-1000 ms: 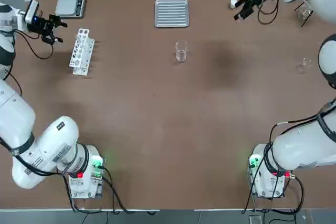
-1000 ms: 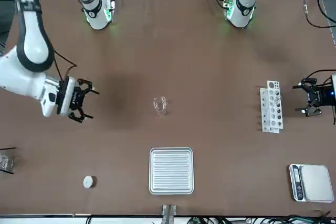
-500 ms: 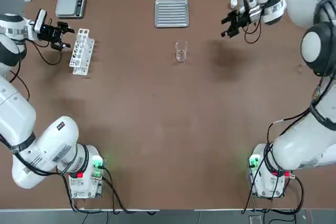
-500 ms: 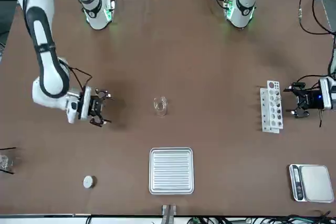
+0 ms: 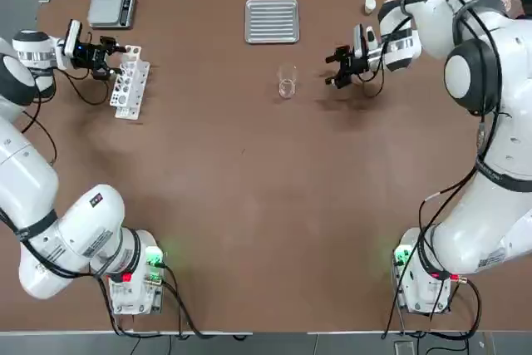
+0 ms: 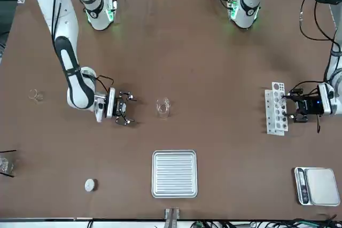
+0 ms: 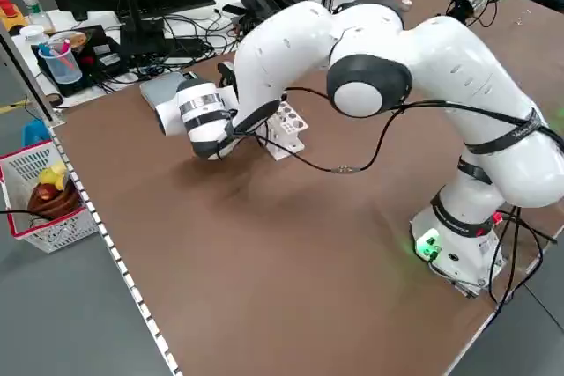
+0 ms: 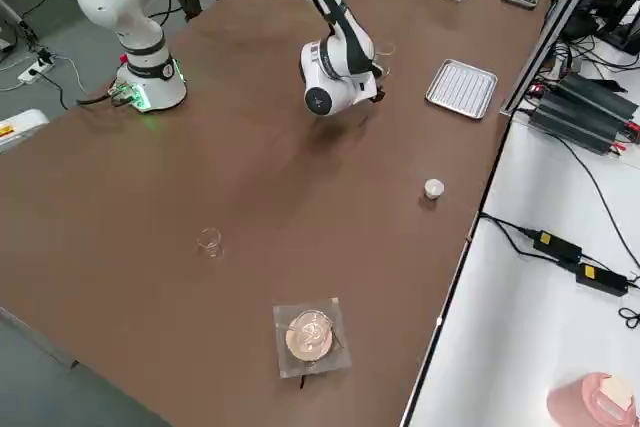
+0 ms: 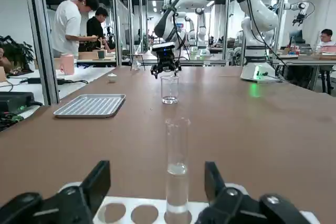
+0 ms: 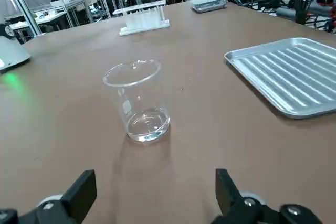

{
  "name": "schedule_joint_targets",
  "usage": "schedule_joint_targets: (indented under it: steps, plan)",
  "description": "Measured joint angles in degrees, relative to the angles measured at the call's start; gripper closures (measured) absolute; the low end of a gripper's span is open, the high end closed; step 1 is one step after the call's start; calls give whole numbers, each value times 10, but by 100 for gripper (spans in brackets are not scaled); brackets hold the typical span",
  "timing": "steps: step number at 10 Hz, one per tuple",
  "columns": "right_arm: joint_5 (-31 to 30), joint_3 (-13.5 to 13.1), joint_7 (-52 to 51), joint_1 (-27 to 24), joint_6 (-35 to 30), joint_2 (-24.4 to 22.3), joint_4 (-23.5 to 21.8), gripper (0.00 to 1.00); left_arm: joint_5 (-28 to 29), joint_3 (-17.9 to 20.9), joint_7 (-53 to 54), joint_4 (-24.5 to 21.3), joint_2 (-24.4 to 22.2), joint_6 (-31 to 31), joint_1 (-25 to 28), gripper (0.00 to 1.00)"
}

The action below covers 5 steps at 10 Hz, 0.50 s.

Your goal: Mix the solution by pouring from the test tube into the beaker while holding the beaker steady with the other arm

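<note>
Tube (image 9: pixel 177 169) is seen upright in the rack (image 5: pixel 129 82), between the left gripper (image 9: pixel 157 192) fingers, not yet touched; right gripper (image 10: pixel 152 195) faces the beaker (image 10: pixel 137 100), fingers spread wide.

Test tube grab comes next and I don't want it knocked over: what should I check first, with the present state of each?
1. Test tube upright in rack: ok.
2. Tube lies between the left gripper fingers: ok.
3. Left fingers touching the tube: not ok, gaps both sides.
4. Beaker upright on the table: ok.
5. Right gripper open, facing the beaker: ok.
6. Beaker held steady: not ok, right gripper short of it.
</note>
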Motion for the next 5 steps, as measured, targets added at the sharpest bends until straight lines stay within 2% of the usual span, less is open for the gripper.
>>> schedule_joint_targets:
  steps: [3,5]
  plan:
    - [37,0,-37,39,1,9,-7,0,0,-4,4,0,8,0,0,41]
    - [63,0,-39,66,5,15,-10,0,0,-9,4,0,8,0,2,48]
